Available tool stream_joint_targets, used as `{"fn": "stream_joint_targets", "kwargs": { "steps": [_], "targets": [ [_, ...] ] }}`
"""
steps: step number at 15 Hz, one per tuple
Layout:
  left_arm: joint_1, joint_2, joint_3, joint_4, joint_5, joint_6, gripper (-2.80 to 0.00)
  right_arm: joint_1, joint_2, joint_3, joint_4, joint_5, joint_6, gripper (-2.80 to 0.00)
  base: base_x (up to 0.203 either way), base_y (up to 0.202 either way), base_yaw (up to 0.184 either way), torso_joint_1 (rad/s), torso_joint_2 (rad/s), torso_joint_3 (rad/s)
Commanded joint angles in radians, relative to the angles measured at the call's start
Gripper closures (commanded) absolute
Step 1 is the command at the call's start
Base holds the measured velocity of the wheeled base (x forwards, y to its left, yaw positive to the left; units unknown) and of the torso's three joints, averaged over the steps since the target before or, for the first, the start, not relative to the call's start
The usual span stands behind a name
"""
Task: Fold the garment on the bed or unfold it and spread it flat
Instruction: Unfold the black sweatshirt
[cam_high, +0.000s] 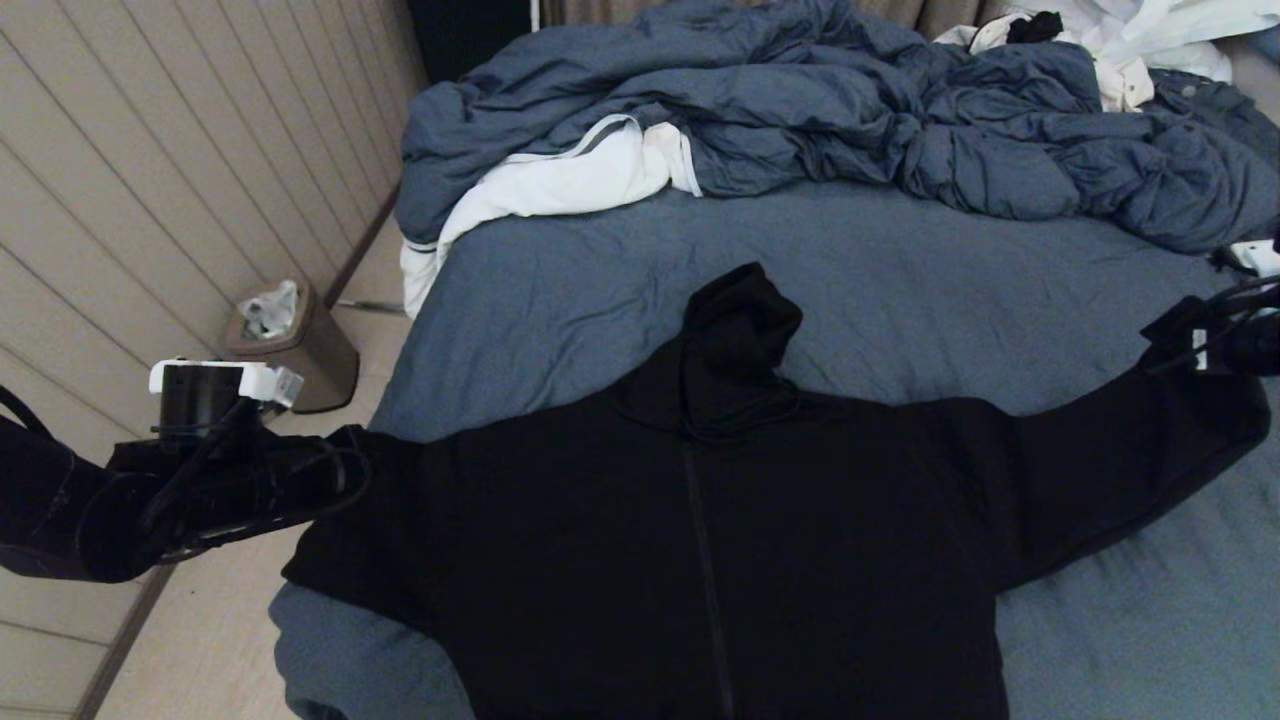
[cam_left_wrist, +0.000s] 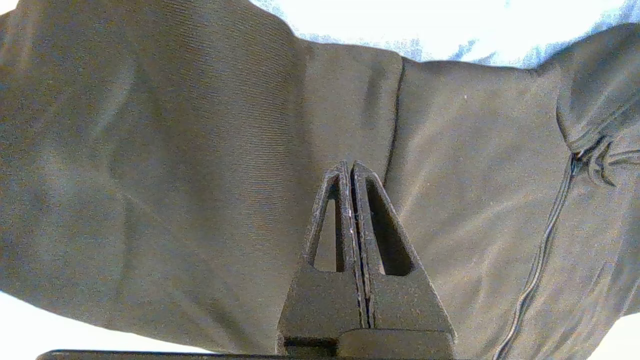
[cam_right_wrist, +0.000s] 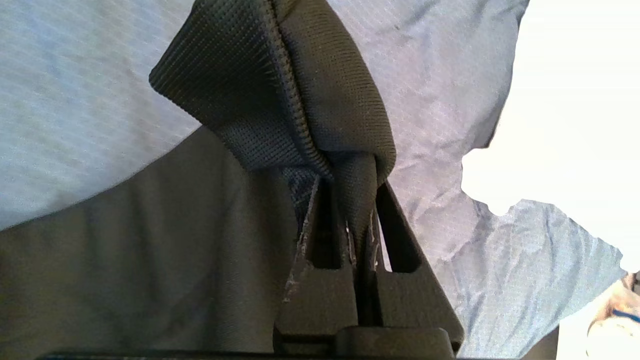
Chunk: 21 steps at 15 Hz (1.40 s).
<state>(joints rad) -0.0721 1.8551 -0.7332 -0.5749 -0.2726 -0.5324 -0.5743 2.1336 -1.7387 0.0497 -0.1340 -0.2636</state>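
Left gripper (cam_left_wrist: 350, 167): clenched, nothing pinched; tips over left sleeve, black on black.
Hoodie (cam_high: 700, 520): zipper up on bed (cam_high: 900, 280), hem cut off.
Right gripper (cam_right_wrist: 345, 192): grasping right cuff (cam_right_wrist: 280, 85), at frame edge.

Home bedroom, bed (cam_high: 900, 270), rumpled duvet (cam_high: 850, 110)

1. Spread front-up on the bed (cam_high: 900, 260): the garment (cam_high: 620, 530), hood (cam_high: 740, 330) toward the far end, sleeves out to both sides.
2. Heaped behind it, across the far end: duvet (cam_high: 800, 110).
3. On the floor left of the bed: bin (cam_high: 295, 345).
4. At the left sleeve end: left gripper (cam_high: 340, 475); at the right cuff: right gripper (cam_high: 1195, 345).
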Motion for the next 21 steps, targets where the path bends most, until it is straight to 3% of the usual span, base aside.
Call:
{"fn": "stream_joint_targets", "kwargs": {
  "steps": [1,4,7,21],
  "targets": [
    [0.0,0.001,0.0,-0.003,-0.002,-0.003,0.0,-0.024,-0.001,0.019,-0.005,-0.001,-0.003,0.0,0.0,0.0,0.0,0.0,0.0,0.0],
    [0.0,0.003,0.0,-0.003,-0.002,-0.003,0.0,-0.043,-0.004,0.053,-0.017,0.005,-0.014,0.0,0.0,0.0,0.0,0.0,0.0,0.0],
    [0.0,0.002,0.0,-0.003,-0.002,-0.004,0.0,-0.05,-0.019,0.125,-0.111,0.031,-0.038,0.0,0.0,0.0,0.0,0.0,0.0,0.0],
    [-0.002,0.001,0.009,-0.005,-0.002,-0.002,0.0,-0.049,-0.034,0.175,-0.137,0.04,-0.052,0.0,0.0,0.0,0.0,0.0,0.0,0.0]
  ]
}}
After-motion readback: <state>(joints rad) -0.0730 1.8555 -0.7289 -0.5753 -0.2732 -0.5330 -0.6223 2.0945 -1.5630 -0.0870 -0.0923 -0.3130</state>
